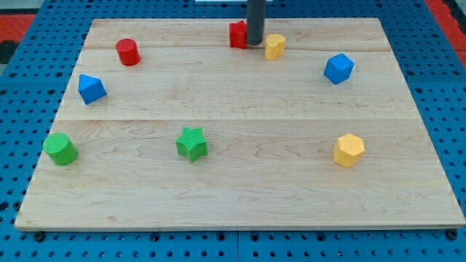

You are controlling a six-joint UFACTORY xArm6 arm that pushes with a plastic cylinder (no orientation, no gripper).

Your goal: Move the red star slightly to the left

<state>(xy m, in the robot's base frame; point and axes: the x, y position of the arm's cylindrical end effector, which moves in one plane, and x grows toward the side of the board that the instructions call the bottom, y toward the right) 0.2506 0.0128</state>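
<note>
The red star lies near the view's top edge of the wooden board, partly hidden behind my rod. My tip rests on the board right at the star's right side, touching or nearly touching it. A yellow block sits just to the right of my tip.
A red cylinder is at the upper left. A blue block lies at the left, another blue block at the upper right. A green cylinder is at the lower left, a green star at the lower middle, a yellow hexagon at the lower right.
</note>
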